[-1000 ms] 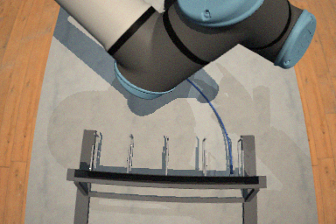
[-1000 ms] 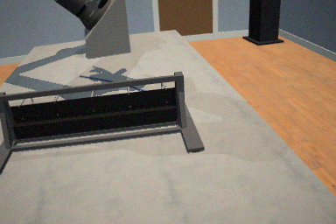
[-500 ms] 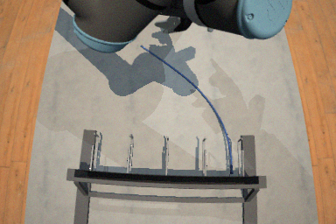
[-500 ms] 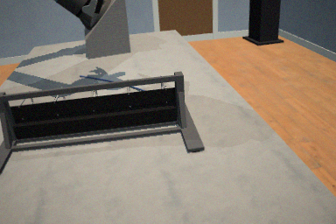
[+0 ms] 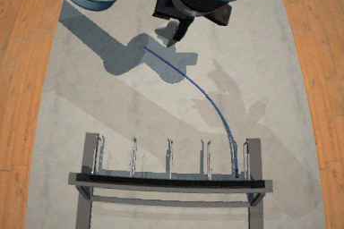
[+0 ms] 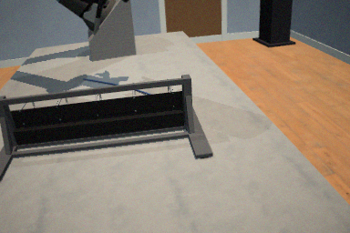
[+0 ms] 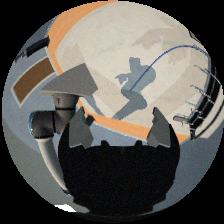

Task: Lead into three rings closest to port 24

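Observation:
The blue lead [image 5: 197,89] runs from a port at the right end of the rack [image 5: 170,182] in the top view, curving over the grey mat to its free end at the upper left [image 5: 145,48]. It also shows in the wrist view [image 7: 150,67] and behind the rack in the exterior view [image 6: 102,81]. A row of steel rings [image 5: 169,155] stands along the rack; the lead passes by the ring nearest its port. My gripper [image 5: 179,31] hangs high above the mat near the lead's free end, open and empty. Its fingers show in the wrist view [image 7: 120,131].
The arm's grey base pedestal [image 6: 111,30] stands at the far end of the mat. Wooden floor lies on both sides of the mat. A black cabinet [image 6: 275,7] stands far off at the wall.

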{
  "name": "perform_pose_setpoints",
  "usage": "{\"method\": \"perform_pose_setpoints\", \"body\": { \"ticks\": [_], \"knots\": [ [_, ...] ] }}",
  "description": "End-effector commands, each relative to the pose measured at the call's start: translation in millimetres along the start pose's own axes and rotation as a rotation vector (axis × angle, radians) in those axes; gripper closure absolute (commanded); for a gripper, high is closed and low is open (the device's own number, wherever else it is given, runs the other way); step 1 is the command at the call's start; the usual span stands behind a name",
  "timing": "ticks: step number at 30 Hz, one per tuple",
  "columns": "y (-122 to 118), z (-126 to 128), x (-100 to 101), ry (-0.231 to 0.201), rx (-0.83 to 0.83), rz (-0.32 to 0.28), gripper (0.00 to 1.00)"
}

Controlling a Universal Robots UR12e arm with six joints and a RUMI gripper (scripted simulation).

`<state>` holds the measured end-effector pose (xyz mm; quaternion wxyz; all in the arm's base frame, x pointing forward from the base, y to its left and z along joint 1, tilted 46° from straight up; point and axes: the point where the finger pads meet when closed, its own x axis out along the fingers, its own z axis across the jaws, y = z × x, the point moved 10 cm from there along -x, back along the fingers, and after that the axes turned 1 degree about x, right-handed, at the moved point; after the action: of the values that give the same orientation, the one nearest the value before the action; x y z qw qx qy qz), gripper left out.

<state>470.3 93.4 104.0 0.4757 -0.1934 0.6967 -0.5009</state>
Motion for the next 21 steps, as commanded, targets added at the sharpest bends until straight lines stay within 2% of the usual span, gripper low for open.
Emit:
{"method": "perform_pose_setpoints", "body": {
  "ticks": [1,4,7,15,18,21],
  "knots": [
    [0,2,5,-0.052,0.034,0.058,0.0],
    [0,4,12,-0.104,0.076,0.112,0.0],
    [0,5,14,-0.121,0.091,0.129,0.0],
    [0,8,25,-0.208,0.162,0.217,0.0],
    [0,8,25,-0.208,0.162,0.217,0.0],
    [2,10,31,-0.242,0.191,0.254,0.0]
  ]
}}
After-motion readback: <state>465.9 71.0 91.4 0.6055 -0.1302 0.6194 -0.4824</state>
